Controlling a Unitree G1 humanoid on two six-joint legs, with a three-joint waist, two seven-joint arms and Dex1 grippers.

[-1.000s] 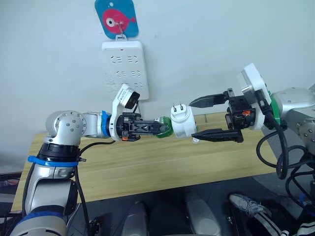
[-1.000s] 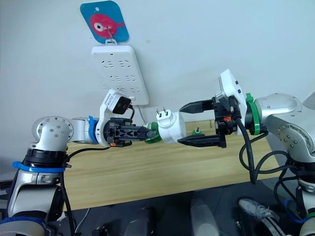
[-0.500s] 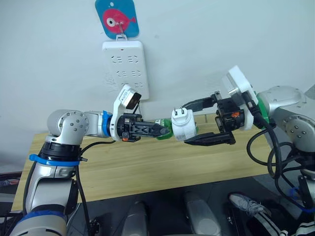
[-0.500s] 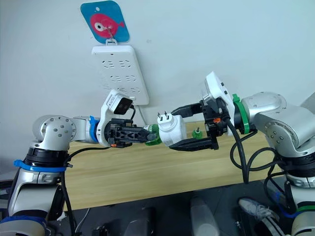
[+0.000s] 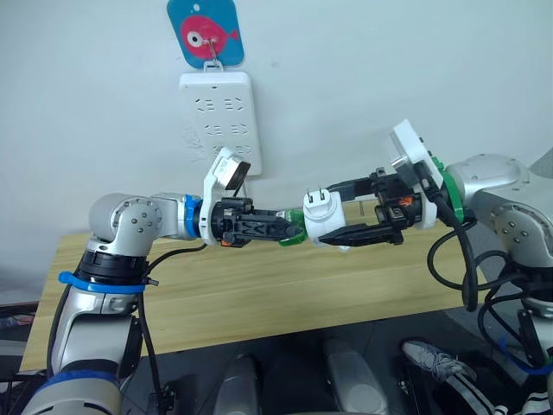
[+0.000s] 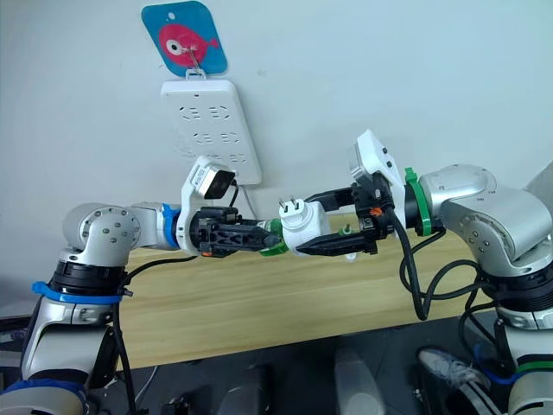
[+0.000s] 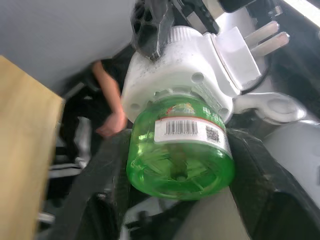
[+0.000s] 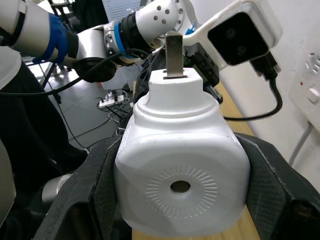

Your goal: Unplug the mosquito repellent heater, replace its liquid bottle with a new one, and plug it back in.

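White plastic, the heater [image 5: 321, 218] hangs in mid-air above the wooden table [image 5: 259, 290], its prongs pointing up. The right hand [image 5: 339, 212] clamps its body from both sides. The left hand [image 5: 281, 228] grips the green bottle [image 7: 181, 152] screwed into its base.

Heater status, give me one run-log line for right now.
heater: unplugged, midair | right claw: shut on heater | left claw: shut on green bottle

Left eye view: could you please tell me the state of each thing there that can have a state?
mosquito repellent heater: unplugged, held in the air, prongs up.
green liquid bottle: attached to the heater.
left gripper: shut on the bottle.
right gripper: shut on the heater.
wall strip: sockets empty.
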